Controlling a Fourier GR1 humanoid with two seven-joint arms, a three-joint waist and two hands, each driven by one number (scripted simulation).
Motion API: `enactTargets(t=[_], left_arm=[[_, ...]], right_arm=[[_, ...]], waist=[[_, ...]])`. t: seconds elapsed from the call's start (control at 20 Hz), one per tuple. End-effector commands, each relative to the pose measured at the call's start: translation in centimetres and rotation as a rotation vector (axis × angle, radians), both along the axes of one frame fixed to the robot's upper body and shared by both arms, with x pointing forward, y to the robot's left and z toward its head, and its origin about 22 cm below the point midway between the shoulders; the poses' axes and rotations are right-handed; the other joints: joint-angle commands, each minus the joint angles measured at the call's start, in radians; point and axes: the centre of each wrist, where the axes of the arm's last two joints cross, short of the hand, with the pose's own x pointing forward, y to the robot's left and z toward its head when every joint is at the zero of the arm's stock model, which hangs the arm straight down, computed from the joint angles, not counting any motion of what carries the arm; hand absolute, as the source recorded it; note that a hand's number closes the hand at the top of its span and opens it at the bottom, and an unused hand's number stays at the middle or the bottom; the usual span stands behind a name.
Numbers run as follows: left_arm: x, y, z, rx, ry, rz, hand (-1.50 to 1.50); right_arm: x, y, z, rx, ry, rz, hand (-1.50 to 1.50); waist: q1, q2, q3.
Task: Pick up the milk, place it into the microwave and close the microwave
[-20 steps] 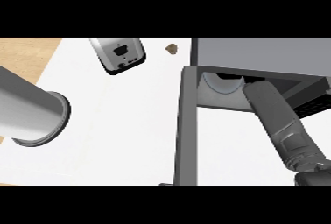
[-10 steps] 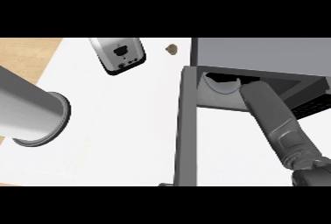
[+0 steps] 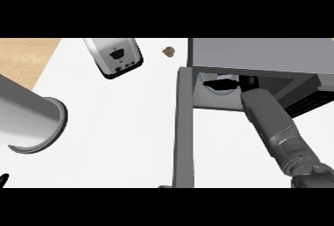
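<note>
White counter (image 3: 124, 132) is spreading under me, with a strip of wood (image 3: 23, 55) showing at its far left, a toaster (image 3: 115, 57) lying near the far edge and a small brown thing (image 3: 169, 51) sitting beside it. I am drawing my right forearm back out of the open microwave (image 3: 261, 53), its door (image 3: 184, 132) standing out toward me, and my right hand (image 3: 220, 84) is showing dark inside against the pale round plate, though I cannot tell what its fingers are doing. Only a dark fingertip of my left hand (image 3: 3, 180) is showing at the lower left corner, below a grey cylinder standing on the counter.
</note>
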Motion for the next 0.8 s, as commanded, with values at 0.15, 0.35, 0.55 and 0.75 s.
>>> enactTargets(t=[0.15,0.35,0.55,0.75], left_arm=[[0.6,-3.1,0.6,0.001,-0.016,-0.070,-1.50],[0.4,-3.9,1.3,0.027,-0.005,-0.089,-1.50],[2.3,-5.7,0.7,0.048,0.003,-0.100,-1.50],[2.5,-6.5,-0.2,0.051,0.014,-0.137,-1.50]], right_arm=[[-2.4,0.6,-3.8,0.120,0.025,0.094,-1.50],[-2.5,-0.5,-3.8,0.150,0.028,0.132,-1.50],[-4.6,0.4,-6.4,0.208,0.040,0.174,-1.50],[-5.5,-0.5,-6.7,0.243,0.056,0.205,-1.50]], waist=[[-0.038,-0.018,-0.002],[-0.049,-0.024,-0.003],[-0.084,-0.036,-0.004],[-0.094,-0.041,-0.005]])
